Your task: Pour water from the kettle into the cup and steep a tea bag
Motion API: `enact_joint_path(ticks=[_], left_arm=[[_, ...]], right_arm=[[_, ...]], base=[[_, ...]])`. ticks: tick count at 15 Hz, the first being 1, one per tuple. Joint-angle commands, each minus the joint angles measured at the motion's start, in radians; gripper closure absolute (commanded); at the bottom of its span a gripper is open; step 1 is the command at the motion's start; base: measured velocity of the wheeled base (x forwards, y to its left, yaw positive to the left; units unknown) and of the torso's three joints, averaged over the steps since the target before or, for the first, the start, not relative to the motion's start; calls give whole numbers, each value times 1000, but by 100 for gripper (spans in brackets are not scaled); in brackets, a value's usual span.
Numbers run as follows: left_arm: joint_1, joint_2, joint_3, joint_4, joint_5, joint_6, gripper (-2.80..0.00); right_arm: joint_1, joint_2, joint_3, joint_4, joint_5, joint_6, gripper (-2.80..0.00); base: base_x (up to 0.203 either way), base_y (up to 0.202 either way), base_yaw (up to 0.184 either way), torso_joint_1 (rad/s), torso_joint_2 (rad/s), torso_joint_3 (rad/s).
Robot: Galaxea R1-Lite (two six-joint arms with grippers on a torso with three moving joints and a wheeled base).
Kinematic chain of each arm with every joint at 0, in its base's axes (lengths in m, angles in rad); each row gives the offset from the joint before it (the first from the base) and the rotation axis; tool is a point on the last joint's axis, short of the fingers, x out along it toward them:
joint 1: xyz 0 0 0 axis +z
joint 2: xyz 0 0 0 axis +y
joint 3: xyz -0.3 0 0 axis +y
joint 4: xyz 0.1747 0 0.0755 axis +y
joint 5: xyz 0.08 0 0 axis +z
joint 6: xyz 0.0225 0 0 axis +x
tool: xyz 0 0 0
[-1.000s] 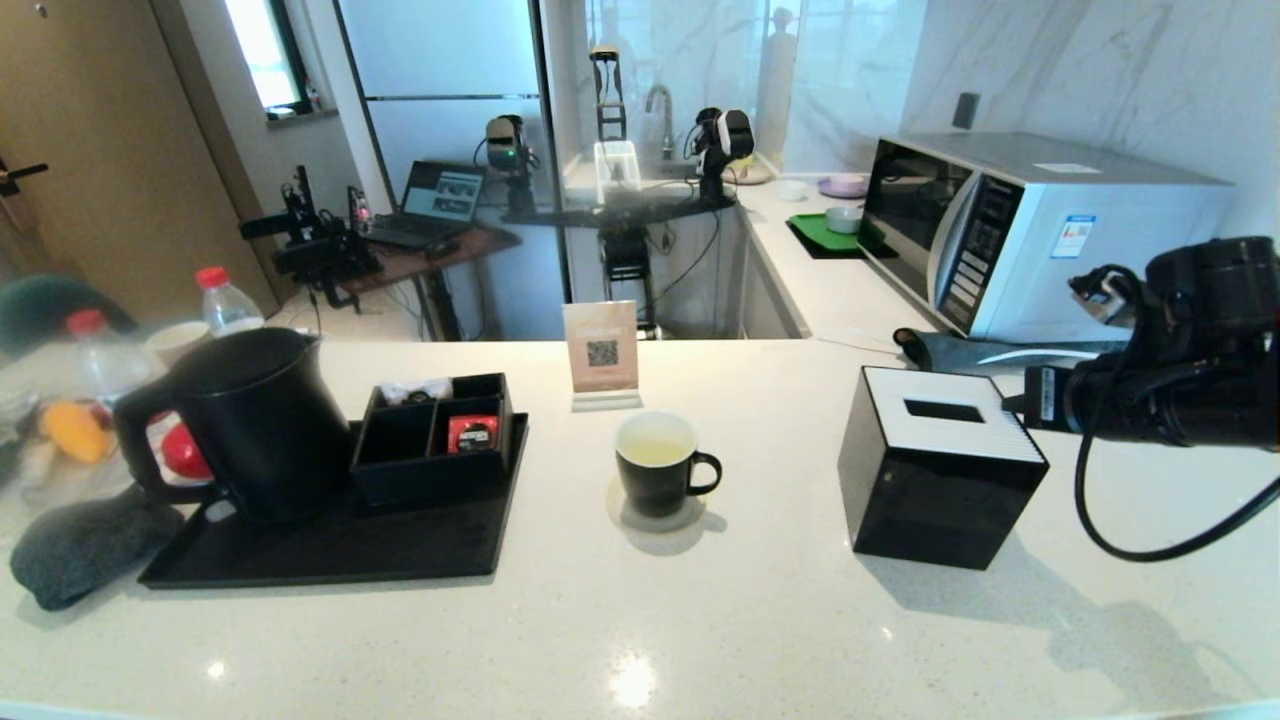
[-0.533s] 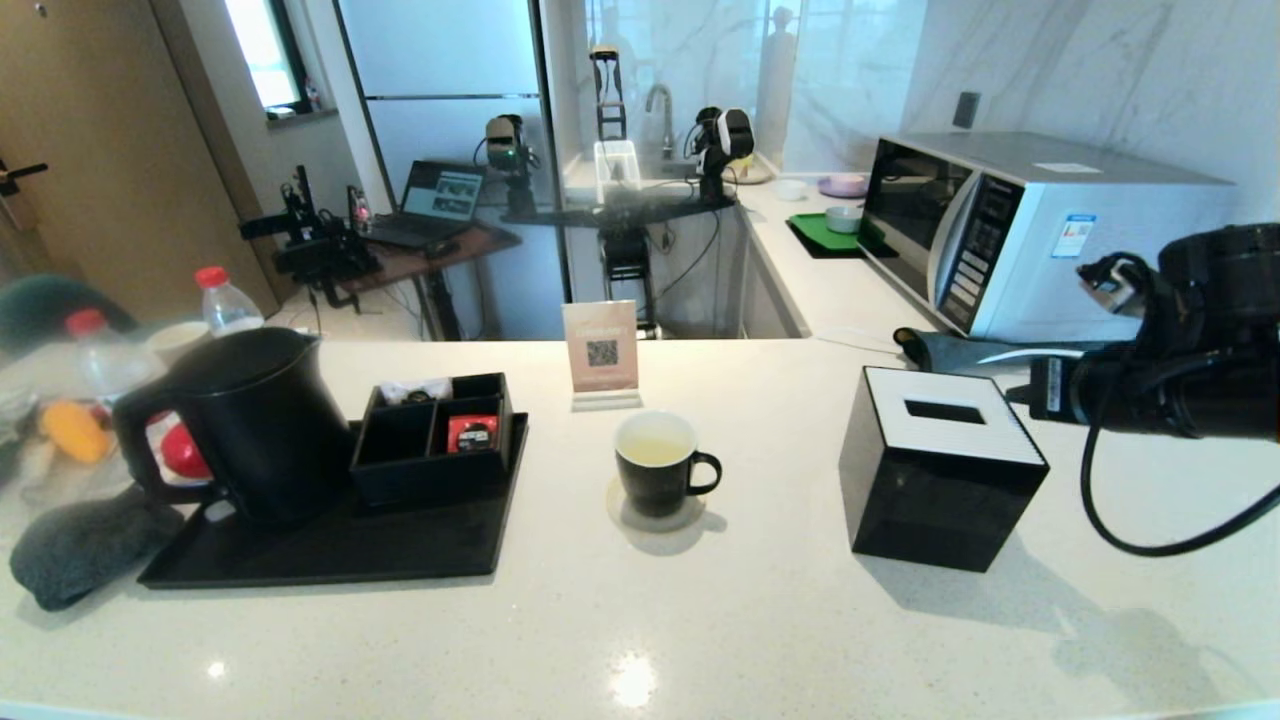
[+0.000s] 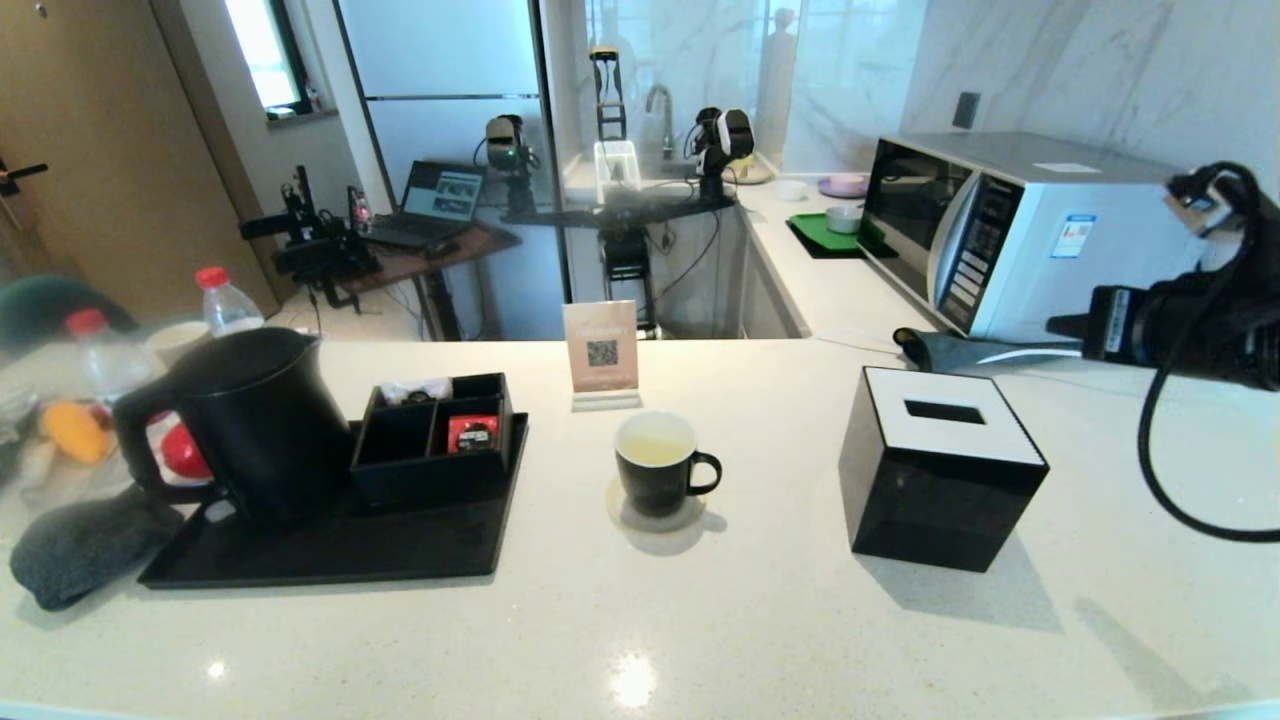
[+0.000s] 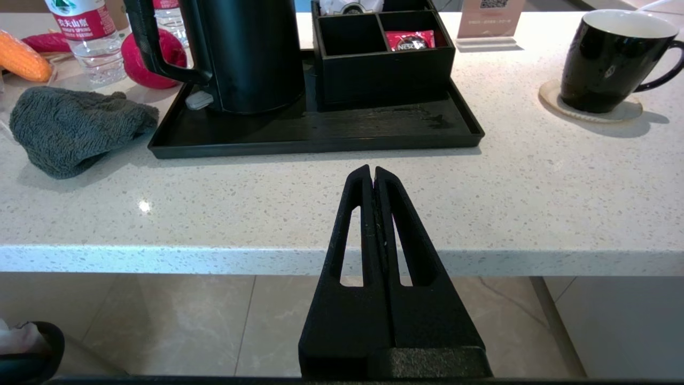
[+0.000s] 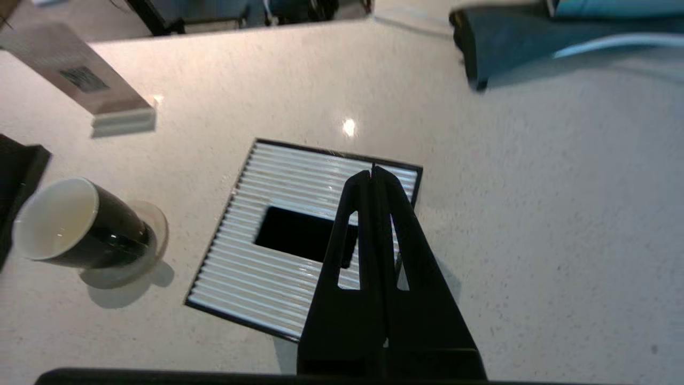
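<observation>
The black kettle [image 3: 240,430] stands on the left end of a black tray [image 3: 330,550], its handle towards the counter's left edge. The black cup [image 3: 655,475] sits on a pale coaster at mid-counter and holds pale liquid; no tea bag shows in it or anywhere else. My right gripper [image 5: 372,171] is shut and empty, high above the far right corner of the tissue box [image 5: 299,235]; its arm [image 3: 1190,325] hangs at the right edge. My left gripper [image 4: 372,170] is shut and empty, low before the counter's front edge, facing the tray [image 4: 315,133], kettle [image 4: 251,53] and cup [image 4: 609,59].
A black divided box [image 3: 435,445] on the tray holds a red packet [image 3: 472,432]. A QR sign [image 3: 602,352] stands behind the cup. A microwave [image 3: 1030,230] is at the back right. A grey cloth [image 3: 80,545], bottles [image 3: 225,300] and produce crowd the left edge.
My right arm has risen and drawn back to the right, away from the tissue box. The kettle, cup and tray have not moved.
</observation>
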Motion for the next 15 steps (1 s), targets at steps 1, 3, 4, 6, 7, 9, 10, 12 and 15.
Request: enact_joint_path(ticks=[1, 3, 4, 6, 7, 9, 10, 12, 15], left_arm=[[0, 0, 0, 1, 0, 0, 0], [0, 0, 0, 1, 0, -2, 0], [0, 0, 0, 1, 0, -2, 0], [0, 0, 0, 1, 0, -2, 0], [0, 0, 0, 1, 0, -2, 0], [0, 0, 0, 1, 0, -2, 0], [0, 0, 0, 1, 0, -2, 0], [0, 0, 0, 1, 0, -2, 0], [0, 0, 0, 1, 0, -2, 0]], right_arm=[[20, -141, 41, -69, -1, -10, 0], [26, -255, 125, -174, -2, -53, 0], [27, -327, 183, -205, -2, -95, 0], [29, -472, 313, -237, -1, -171, 0], [29, -545, 382, -245, -1, -195, 0], [28, -680, 485, -250, -1, -218, 0], [27, -746, 533, -247, -2, -227, 0], [17, -859, 621, -219, -2, -266, 0], [-44, -954, 724, -175, -4, -306, 0]], base=[[0, 0, 0, 0, 0, 0], [0, 0, 0, 0, 0, 0], [0, 0, 0, 0, 0, 0], [0, 0, 0, 0, 0, 0], [0, 0, 0, 0, 0, 0], [0, 0, 0, 0, 0, 0], [0, 0, 0, 0, 0, 0], [0, 0, 0, 0, 0, 0], [0, 0, 0, 0, 0, 0]])
